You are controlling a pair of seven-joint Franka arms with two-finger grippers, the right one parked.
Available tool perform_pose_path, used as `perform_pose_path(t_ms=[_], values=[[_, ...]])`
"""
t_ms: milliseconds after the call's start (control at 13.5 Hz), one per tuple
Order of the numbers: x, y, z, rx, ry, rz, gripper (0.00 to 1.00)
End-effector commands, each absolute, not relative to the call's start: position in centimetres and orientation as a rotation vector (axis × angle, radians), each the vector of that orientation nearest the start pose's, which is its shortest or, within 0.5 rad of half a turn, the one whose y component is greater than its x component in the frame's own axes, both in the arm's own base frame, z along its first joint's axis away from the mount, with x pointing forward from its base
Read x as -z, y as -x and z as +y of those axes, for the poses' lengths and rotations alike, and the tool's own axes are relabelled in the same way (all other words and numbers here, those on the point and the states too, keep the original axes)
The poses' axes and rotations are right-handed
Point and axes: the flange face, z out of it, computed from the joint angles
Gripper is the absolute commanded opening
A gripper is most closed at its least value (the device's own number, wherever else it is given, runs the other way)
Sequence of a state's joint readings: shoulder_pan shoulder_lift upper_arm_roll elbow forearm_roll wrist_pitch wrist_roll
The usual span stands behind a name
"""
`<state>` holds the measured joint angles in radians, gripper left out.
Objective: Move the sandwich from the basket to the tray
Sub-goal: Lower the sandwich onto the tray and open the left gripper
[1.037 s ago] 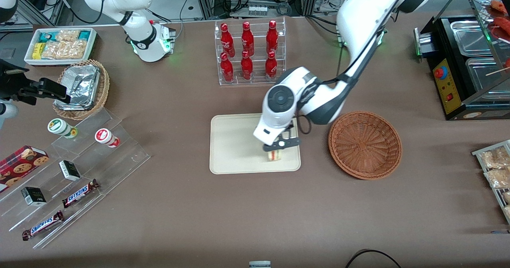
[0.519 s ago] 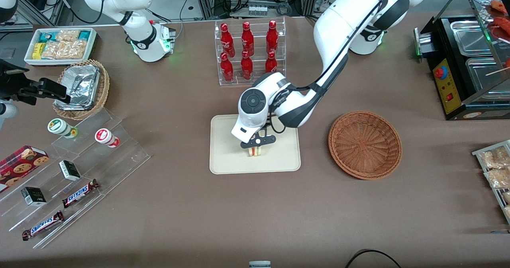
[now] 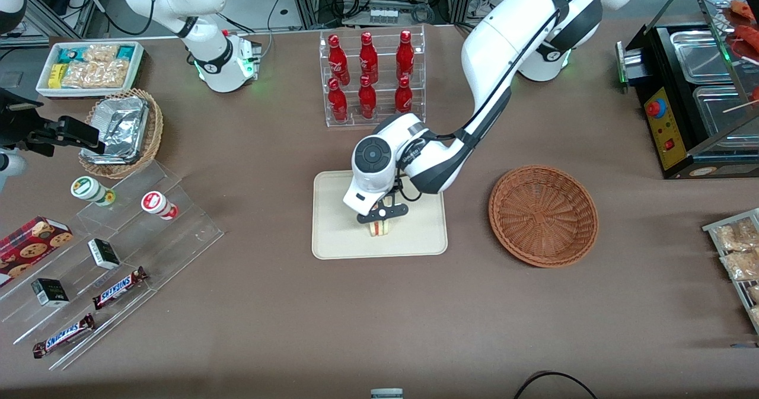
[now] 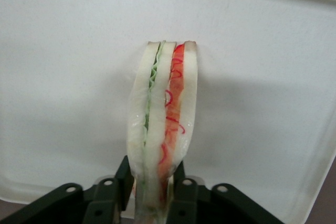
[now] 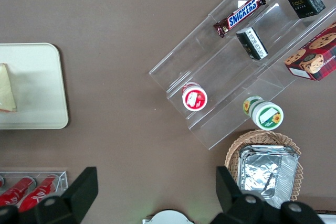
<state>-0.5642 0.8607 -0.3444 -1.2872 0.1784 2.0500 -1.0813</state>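
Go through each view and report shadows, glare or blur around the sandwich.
Front view: the claw holds the sandwich over the tray, sharp, with no glare. Left wrist view: the sandwich casts a soft shadow on the tray; its filling looks glossy. Right wrist view: only an edge of the sandwich shows.

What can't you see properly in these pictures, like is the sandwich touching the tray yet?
- Front view: the arm's hand covers the top of the sandwich, so whether it rests on the tray is unclear.
- Left wrist view: the hand clamps the sandwich, but its gripped end is cut off by the picture's edge.
- Right wrist view: only a corner of the sandwich shows; the edge cuts the rest.
- Basket: looks empty.
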Motion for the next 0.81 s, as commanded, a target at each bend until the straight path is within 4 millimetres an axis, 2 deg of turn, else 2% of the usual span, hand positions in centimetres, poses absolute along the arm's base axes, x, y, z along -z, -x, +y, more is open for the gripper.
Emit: perform_pose_path(t_ms=[0,148,296,444,593,741], values=[[-28.9,-51.8,-54.0,-0.07,3.157,-0.304,1.0],[-33.2,-52.0,-53.1,-0.033,3.154,-0.312,1.0],[-36.4,-54.1,-50.4,-0.005,3.147,-0.386,1.0],[-39.6,-53.9,-48.7,0.01,3.109,-0.397,1.0],[-40.9,-55.8,-44.6,0.021,3.033,-0.486,1.0],[-41.9,-56.6,-42.2,0.023,3.041,-0.384,1.0]])
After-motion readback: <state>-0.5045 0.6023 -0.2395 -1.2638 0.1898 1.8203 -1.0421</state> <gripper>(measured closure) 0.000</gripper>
